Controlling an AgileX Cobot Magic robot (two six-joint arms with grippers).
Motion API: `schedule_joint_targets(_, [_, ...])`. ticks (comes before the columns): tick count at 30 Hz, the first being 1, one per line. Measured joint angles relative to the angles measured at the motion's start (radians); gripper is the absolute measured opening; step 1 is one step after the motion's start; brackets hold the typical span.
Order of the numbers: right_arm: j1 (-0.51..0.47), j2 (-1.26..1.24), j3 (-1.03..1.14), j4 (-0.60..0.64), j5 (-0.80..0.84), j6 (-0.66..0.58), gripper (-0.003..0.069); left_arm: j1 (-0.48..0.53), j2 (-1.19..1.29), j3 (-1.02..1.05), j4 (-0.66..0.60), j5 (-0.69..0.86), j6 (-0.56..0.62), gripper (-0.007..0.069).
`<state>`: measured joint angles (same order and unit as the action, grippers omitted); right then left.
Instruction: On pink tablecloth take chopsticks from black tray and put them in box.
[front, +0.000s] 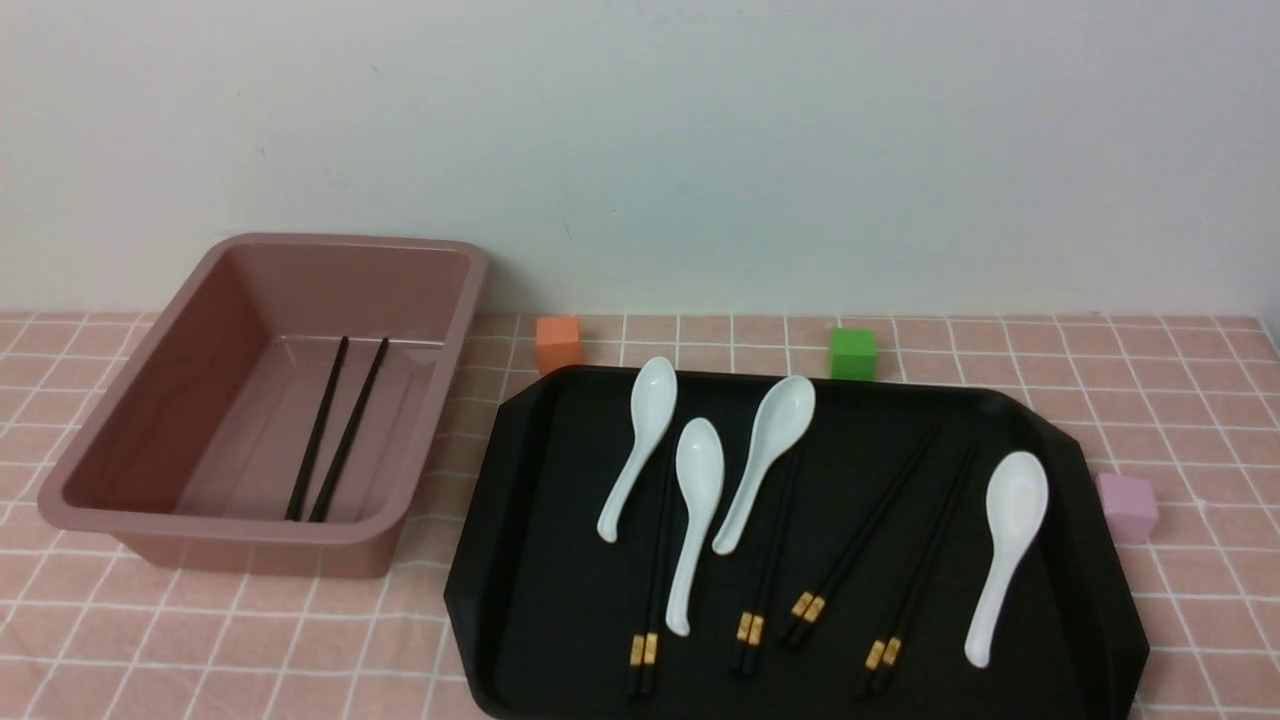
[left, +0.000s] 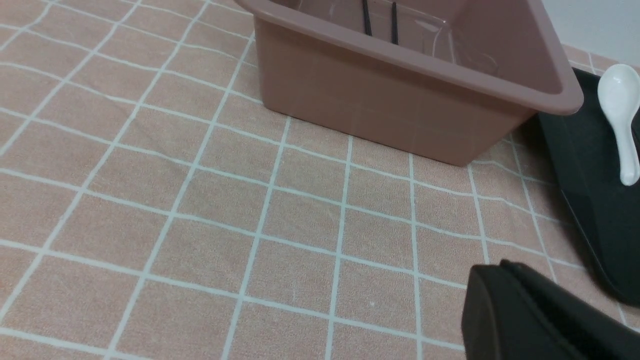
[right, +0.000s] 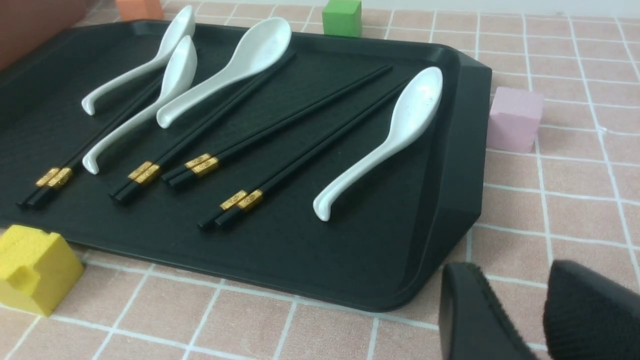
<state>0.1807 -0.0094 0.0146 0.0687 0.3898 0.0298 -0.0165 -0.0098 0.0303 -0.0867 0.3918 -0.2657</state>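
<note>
On the pink tablecloth (front: 1180, 420), gridded with thin white lines, the glossy black tray (front: 1070, 600) held four pairs of slim black chopsticks (front: 860, 545) with gold bands, lying among smooth white spoons (front: 1005, 550). A fifth pair (front: 335, 430) lay inside the deep dusty-pink box (front: 130, 400), left of the tray. The left gripper (left: 505, 305) hovered clenched and empty over bare cloth near the box. The right gripper (right: 540, 305) hung beside the tray's near corner, its ribbed pads (right: 470, 310) slightly parted, holding nothing, well apart from the chopsticks.
</note>
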Motion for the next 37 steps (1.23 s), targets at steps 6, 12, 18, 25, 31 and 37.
schedule_joint_targets(6, [0.000,0.000,0.000,0.000,0.000,0.000,0.0240,0.000,0.000,0.000,0.000,0.000,0.000,-0.0013])
schedule_joint_targets(12, [0.000,0.000,0.000,0.000,0.000,0.000,0.0240,0.000,0.000,0.000,0.000,0.000,0.000,-0.0013])
schedule_joint_targets(18, [0.000,0.000,0.000,0.000,0.000,0.000,0.0240,0.000,0.000,0.000,0.000,0.000,0.000,-0.0011])
schedule_joint_targets(25, [0.000,0.000,0.000,0.000,0.000,0.000,0.0240,0.000,0.000,0.000,0.000,0.000,0.000,-0.0003])
schedule_joint_targets(31, [0.000,0.000,0.000,0.000,0.000,0.000,0.0240,0.000,0.000,0.000,0.000,0.000,0.000,0.0001])
schedule_joint_targets(37, [0.000,0.000,0.000,0.000,0.000,0.000,0.0240,0.000,0.000,0.000,0.000,0.000,0.000,0.0008])
